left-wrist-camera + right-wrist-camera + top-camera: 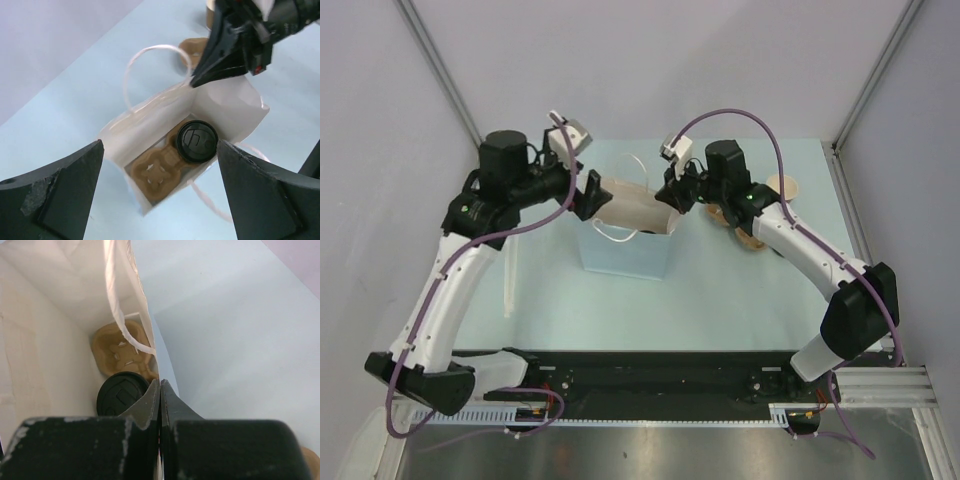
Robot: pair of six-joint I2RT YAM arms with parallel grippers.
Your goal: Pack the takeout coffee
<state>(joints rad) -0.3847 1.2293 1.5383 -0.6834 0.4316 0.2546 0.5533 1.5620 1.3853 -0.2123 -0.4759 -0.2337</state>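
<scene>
Left gripper is nearest the lens. The right one's jaws are fully closed, pinching the rim of the tall, white-handled light-blue paper bag (pixel 620 250) at its 3 o'clock side, as far as I can tell. Left gripper (pixel 592 197) hangs at the bag's 9 o'clock rim, jaws spread as wide as they go, nothing in them.

Takeout coffee (pixel 198 141) sits down inside the bag, in one pocket of the brown moulded-pulp carrier (pixel 152 177). Only its round black plastic lid shows; the cup wall is hidden. The other pocket is empty.

Step, my read: coffee is in, packing nearly done, right arm just holding the mouth open. Next move I'd call: let go of the rim and lift both arms straight up without tipping the bag.

An open tan paper cup (pixel 785 187) stands at 2 o'clock; could be a second one to pack, can't say.

Worktop (pixel 740 300) is pale blue and smooth. Plain grey-lilac walls (pixel 650 60), metal frame posts (pixel 442 70) in the far corners.
</scene>
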